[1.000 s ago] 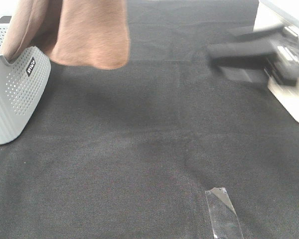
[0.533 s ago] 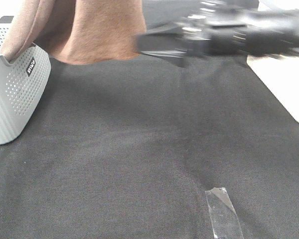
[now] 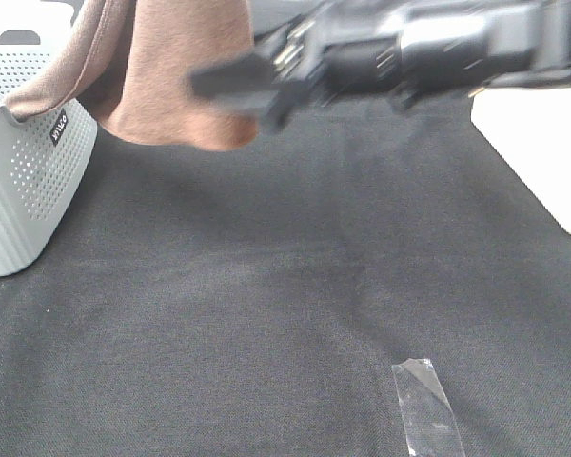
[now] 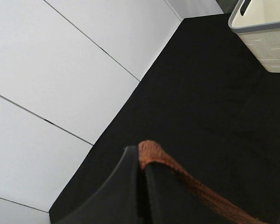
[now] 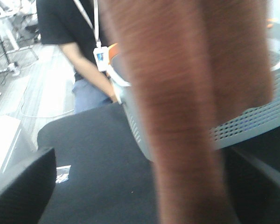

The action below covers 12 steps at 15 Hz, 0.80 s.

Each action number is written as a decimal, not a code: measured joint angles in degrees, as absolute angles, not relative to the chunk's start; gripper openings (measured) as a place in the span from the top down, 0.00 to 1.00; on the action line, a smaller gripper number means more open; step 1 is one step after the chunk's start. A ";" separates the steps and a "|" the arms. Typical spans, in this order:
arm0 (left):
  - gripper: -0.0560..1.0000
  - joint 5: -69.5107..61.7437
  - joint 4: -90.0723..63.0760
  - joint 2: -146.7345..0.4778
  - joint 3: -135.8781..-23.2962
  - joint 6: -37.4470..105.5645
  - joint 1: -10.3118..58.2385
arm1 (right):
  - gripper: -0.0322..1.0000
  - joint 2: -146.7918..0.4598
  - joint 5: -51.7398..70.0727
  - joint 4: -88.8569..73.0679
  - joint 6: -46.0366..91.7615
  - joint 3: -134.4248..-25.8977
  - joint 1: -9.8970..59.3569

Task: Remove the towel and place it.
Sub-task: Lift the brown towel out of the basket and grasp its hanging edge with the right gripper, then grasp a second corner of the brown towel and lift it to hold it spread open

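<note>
Left gripper (image 4: 141,161) was clamped on an edge of the brown towel (image 4: 191,186), a grip only its own wrist view showed. Right gripper (image 3: 233,86), jaws spread wide, stood at the hanging cloth; its wrist view placed the towel between the fingers (image 5: 18,186). The high view showed the towel hanging above the black table (image 3: 266,286), one part draped on the grey basket (image 3: 29,181).

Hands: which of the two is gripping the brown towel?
The left hand, pinched shut on the towel; the right hand is open, holding nothing.

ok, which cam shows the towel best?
Exterior high: the towel hangs in the air, one end draped over the grey basket. Left wrist shows only a pinched strip; right wrist, a blurred close-up.
</note>
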<state>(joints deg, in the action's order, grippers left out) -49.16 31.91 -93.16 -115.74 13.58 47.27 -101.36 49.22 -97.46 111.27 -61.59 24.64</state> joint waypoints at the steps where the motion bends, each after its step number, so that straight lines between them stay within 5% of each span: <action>1: 0.95 -49.16 31.91 -93.16 -115.74 13.01 47.27 | 0.07 -101.64 48.64 -97.46 111.33 -61.59 24.92; 8: 0.95 -49.16 32.03 -93.11 -115.74 11.92 47.27 | 0.12 -103.71 41.14 -93.28 111.38 -62.11 25.32; 9: 0.95 -49.16 32.03 -93.11 -115.74 11.92 47.27 | 0.18 -103.71 41.14 -93.56 111.27 -62.11 25.32; 10: 0.95 -49.16 32.03 -93.11 -115.74 11.86 47.27 | 0.39 -103.71 41.14 -96.77 111.27 -62.11 25.32; 12: 0.95 -49.16 31.97 -93.11 -115.74 11.86 47.27 | 0.65 -103.71 41.14 -98.20 111.27 -62.11 25.32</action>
<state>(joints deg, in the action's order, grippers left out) -49.16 31.97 -93.11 -115.74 11.86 47.27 -103.71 41.14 -98.20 111.27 -62.11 25.32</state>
